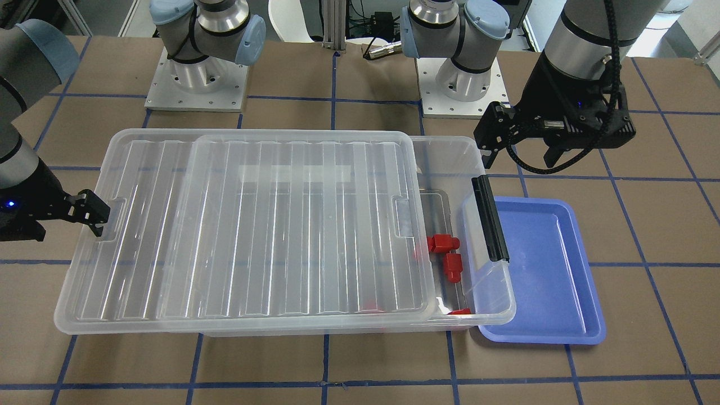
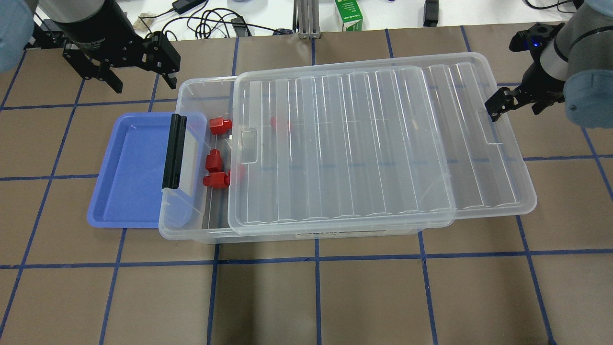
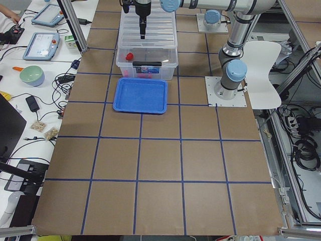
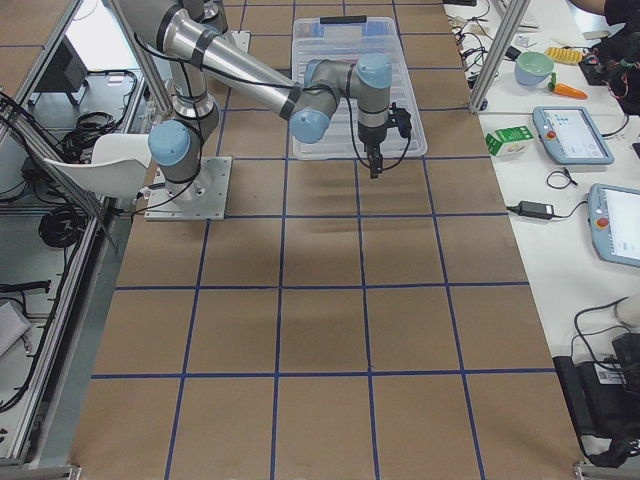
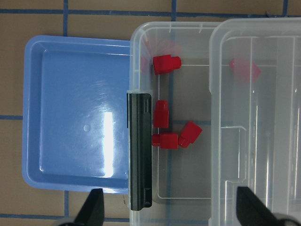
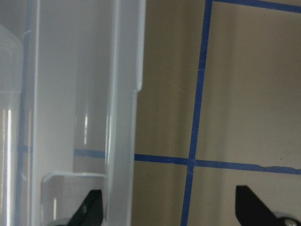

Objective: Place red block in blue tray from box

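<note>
The clear box (image 2: 187,232) lies across the table with its ribbed lid (image 2: 345,143) slid toward the right arm, so the end by the black latch bar (image 2: 174,151) is uncovered. Four red blocks (image 2: 220,125) (image 2: 213,161) (image 2: 216,180) lie in the uncovered end; others show blurred under the lid (image 5: 244,69). The blue tray (image 2: 129,167) sits empty against that end of the box. My left gripper (image 2: 139,81) is open and empty, raised beyond the tray and box corner. My right gripper (image 2: 517,105) is open, straddling the lid's far edge (image 6: 124,141).
A green carton (image 2: 348,14), cables and devices lie past the table's far edge. The arm bases (image 1: 197,84) (image 1: 461,84) stand on the robot's side of the box. Blue tape lines grid the brown table (image 2: 316,297).
</note>
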{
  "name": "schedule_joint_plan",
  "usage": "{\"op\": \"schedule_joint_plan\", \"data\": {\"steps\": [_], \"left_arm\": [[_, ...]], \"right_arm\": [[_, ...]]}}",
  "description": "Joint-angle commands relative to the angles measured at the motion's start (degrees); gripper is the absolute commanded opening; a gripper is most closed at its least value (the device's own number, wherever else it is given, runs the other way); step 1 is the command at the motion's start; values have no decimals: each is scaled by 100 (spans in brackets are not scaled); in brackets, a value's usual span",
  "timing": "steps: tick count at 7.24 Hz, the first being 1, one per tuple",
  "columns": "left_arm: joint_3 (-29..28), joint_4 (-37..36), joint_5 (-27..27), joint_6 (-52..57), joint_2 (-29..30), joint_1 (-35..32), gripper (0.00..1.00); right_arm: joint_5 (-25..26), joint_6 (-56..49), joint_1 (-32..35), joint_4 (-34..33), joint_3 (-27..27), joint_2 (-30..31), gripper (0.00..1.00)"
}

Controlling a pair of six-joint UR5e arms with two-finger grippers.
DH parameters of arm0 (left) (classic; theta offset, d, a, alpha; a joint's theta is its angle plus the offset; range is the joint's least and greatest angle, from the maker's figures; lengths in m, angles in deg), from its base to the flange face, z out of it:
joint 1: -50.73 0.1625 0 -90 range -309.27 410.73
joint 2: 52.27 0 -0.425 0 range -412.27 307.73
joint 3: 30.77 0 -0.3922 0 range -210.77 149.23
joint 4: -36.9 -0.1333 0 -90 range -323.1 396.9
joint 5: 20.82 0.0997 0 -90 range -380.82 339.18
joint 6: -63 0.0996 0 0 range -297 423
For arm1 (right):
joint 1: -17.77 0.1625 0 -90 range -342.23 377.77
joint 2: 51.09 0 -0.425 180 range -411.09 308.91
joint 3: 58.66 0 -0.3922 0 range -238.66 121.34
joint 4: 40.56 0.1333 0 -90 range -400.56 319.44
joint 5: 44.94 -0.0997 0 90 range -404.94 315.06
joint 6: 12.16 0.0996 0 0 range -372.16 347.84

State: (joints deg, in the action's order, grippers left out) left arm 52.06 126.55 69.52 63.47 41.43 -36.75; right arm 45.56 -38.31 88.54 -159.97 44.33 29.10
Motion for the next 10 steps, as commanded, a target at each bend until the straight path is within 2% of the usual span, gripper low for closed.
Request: {"op": "schedule_joint_plan", "data": {"steps": [1, 4, 10], "left_arm": [[-12, 0, -8, -3, 16, 4, 100], [5, 0, 10, 5, -10, -5, 100], [-30, 18, 212, -12, -28, 3, 100]], "right_arm": [[11, -205, -142, 5, -6, 31, 100], [11, -583, -415, -3, -6, 49, 100], [81, -602, -713, 23, -103, 49, 100]]}}
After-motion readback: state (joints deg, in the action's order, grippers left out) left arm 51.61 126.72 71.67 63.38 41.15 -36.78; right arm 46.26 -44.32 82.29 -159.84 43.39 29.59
